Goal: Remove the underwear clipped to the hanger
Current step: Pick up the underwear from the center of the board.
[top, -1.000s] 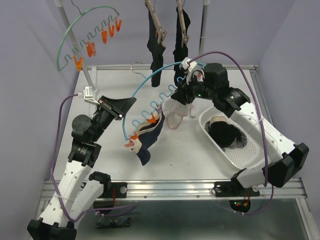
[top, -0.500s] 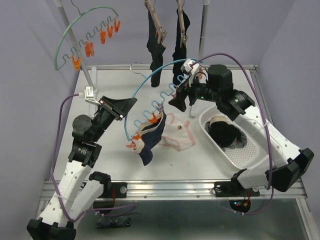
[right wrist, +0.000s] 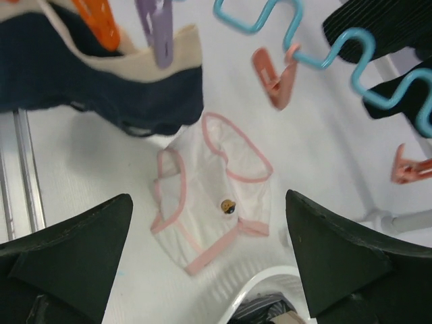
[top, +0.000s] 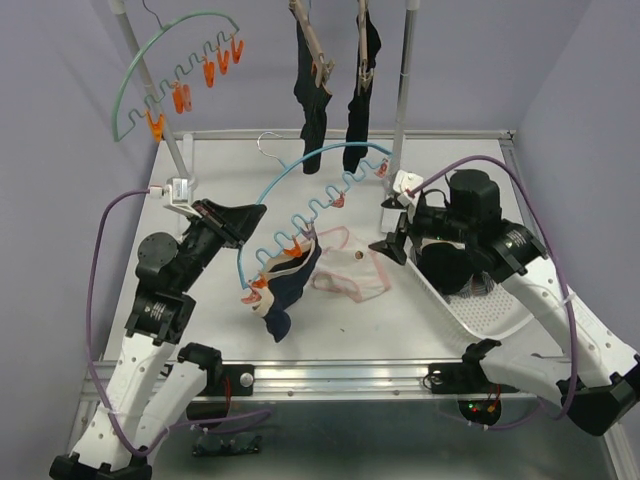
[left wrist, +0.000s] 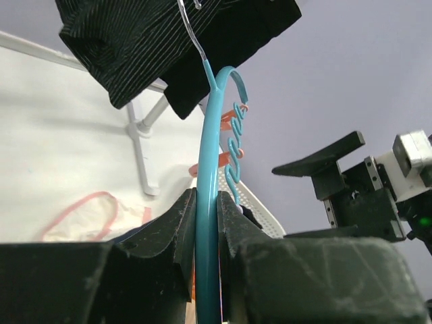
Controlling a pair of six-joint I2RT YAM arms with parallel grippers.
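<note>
— Any writing to read?

— Only a small round badge on the pink briefs (right wrist: pixel 216 196). The right wrist view shows it as a brown-yellow dot, too small to read. From above it is a mere speck.

— How is the right gripper (right wrist: pixel 208 197)?

— Spread wide, with nothing between its fingers. The pink briefs lie flat on the table (right wrist: pixel 67 169) directly below it, free of any clip. The basket (right wrist: pixel 260 278) rim shows at its near edge.

— And farther out from it?

— The navy briefs (right wrist: pixel 101 81), with a beige waistband, are pinched by a purple clip (right wrist: pixel 156 30) and an orange clip (right wrist: pixel 94 17) on the hanger (right wrist: pixel 337 50). Two salmon clips (right wrist: pixel 277 77) beside them grip nothing.

— The left gripper (left wrist: pixel 206 216)?

— Pressed together on the hanger's blue rod. Only its own camera shows the rod squeezed between the fingers. Beyond its tips hangs black pinstriped cloth (left wrist: pixel 115 34), and the right gripper stands off to its right.

— What does the top view add?

— A dark pile (top: pixel 445 265) sits in the basket, just beside the right gripper. The navy briefs dangle from the hanger's low end, ahead of the left gripper. Farthest off, a green hanger (top: pixel 150 60) hangs with its own orange clips.
</note>
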